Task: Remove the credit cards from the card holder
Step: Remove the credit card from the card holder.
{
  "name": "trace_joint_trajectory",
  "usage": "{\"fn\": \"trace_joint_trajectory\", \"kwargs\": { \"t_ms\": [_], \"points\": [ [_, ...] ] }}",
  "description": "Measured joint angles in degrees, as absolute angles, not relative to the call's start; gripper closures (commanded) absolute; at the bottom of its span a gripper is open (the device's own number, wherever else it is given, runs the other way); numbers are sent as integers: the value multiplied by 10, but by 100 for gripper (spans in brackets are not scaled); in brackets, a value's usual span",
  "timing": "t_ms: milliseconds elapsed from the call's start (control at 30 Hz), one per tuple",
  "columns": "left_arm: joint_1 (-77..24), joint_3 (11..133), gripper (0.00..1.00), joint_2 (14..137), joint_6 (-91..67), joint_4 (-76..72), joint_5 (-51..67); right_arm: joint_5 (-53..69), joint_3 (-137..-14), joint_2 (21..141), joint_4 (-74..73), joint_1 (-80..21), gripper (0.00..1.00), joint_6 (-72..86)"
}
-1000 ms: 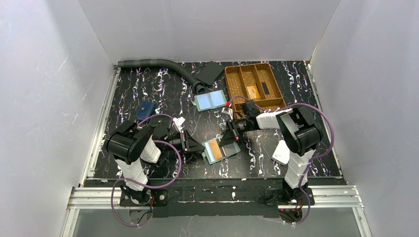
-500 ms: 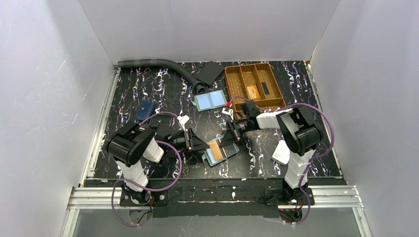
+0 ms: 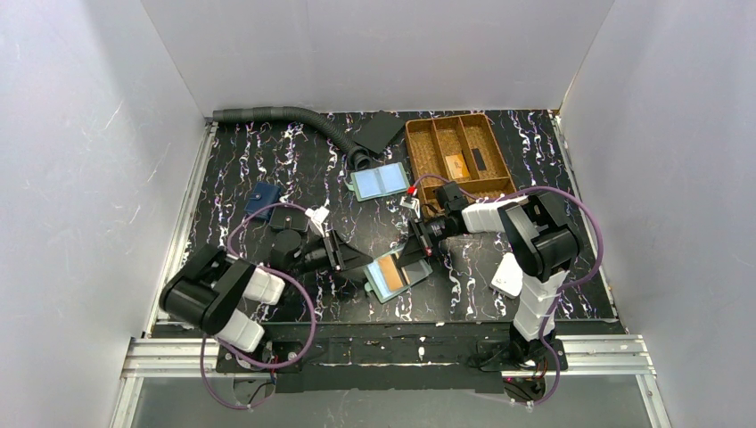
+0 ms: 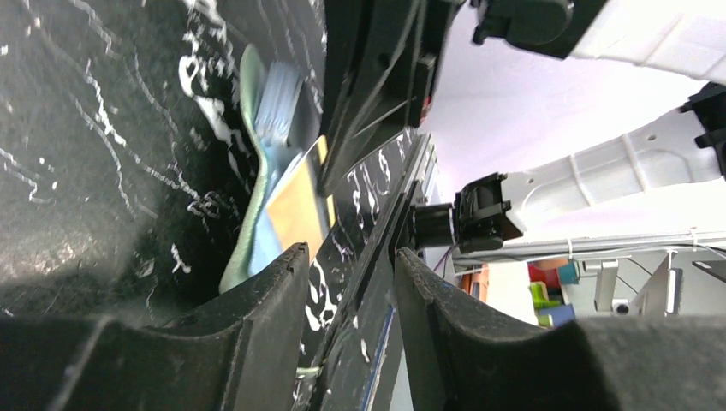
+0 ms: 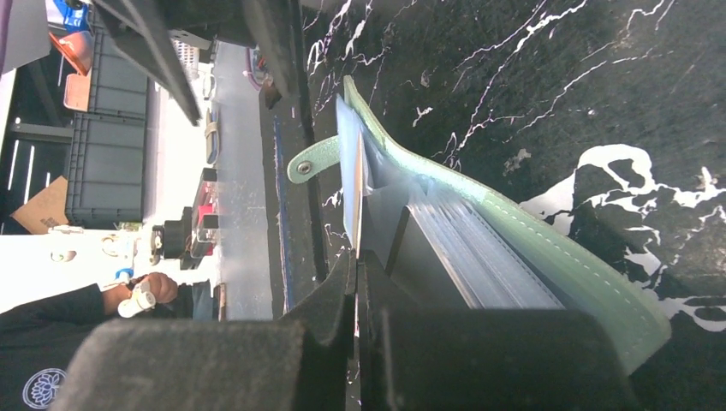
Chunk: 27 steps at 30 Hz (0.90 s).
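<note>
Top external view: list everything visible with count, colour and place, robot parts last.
card holder: 1, teal edge, blue and orange inside, near centre, open
second holder: 1, pale blue, farther back
tray: 1, brown, far right
orange item: 1, orange, in tray
black item: 1, black, in tray
hose: 1, grey, far edge
pouch: 1, dark blue, left
black sheet: 1, black, by hose end
white object: 1, white, beside right arm
table: 1, black, white-veined
left gripper: 1, black, open, left of card holder
right gripper: 1, black, shut on card holder

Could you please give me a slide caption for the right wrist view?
Right gripper pinches an inner leaf of the open green card holder.
</note>
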State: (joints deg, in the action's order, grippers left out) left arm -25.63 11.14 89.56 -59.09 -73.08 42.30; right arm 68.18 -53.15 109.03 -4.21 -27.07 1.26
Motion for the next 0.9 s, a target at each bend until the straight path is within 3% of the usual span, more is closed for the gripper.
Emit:
{"fn": "trace_joint_trajectory", "kwargs": {
  "t_ms": [300,633,900],
  "points": [
    [-256,120,56,774,-565,-625,387,661,-532,1090,-46,-271,99,12],
    [-335,210,59,934,-566,-609,388,609,-556,1090,-95,-270,99,-18],
    [-338,217,63,1021,-566,-614,383,590,-566,1090,-123,-270,99,-38]
  ]
}}
